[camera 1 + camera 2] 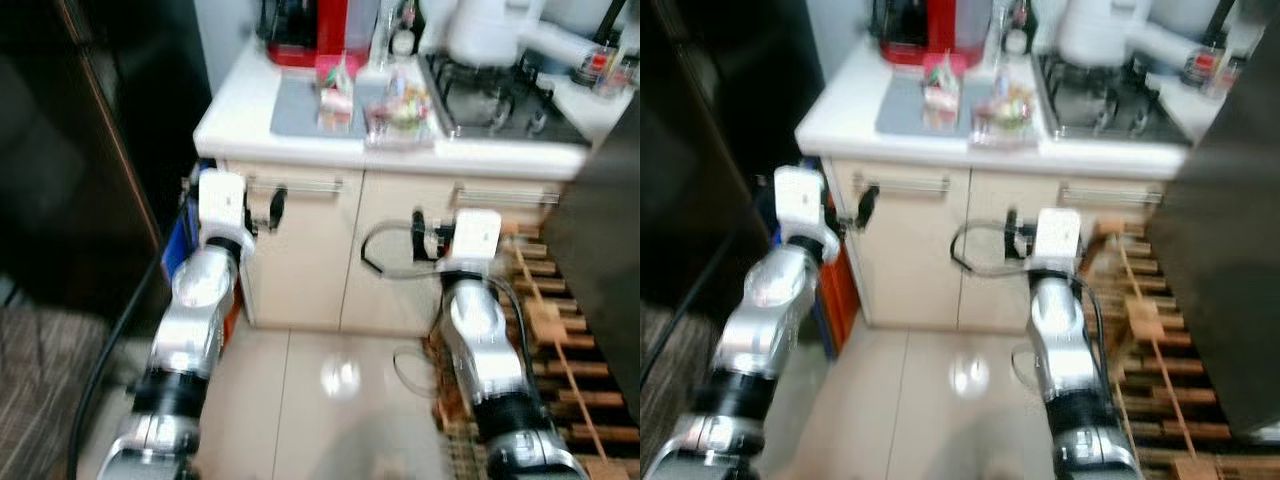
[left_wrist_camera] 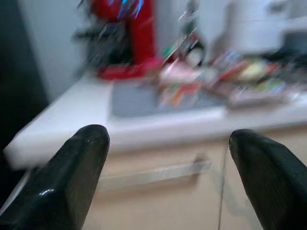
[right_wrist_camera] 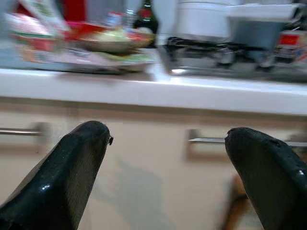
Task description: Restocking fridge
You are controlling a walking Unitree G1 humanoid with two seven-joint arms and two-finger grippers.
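Two silver arms, lower half of the head views, both raised toward a cream cabinet front.

Left gripper (image 2: 168, 177): two glossy black rounded fingers, spread wide apart, nothing between them. It sits at the left of the frame, before the cabinet's left door.

Right gripper (image 3: 168, 177): two like fingers, also spread wide and holding nothing, right of centre before the right door.

Countertop (image 1: 240, 115): one, white, smooth, rounded edge, upper centre.

Cabinet doors: two, cream, flat, each with one slim metal bar handle (image 1: 305, 185).

Grey mat (image 1: 295, 108): one, rectangular, flat, on the countertop.

Small carton (image 1: 336, 97): one, gabled top, pink and white, standing on the mat.

Soft plastic packets of food (image 1: 400, 110): mixed colours, blurred, just right of the carton.

Red appliance (image 1: 310, 35): one, at the upper edge, behind the mat.

Gas hob (image 1: 500, 100): one, steel with dark grates, upper right.

White cooking pot: one, rounded, on the hob.

Wooden slatted rack (image 1: 560, 330): one, lower right, on the pale tiled floor.
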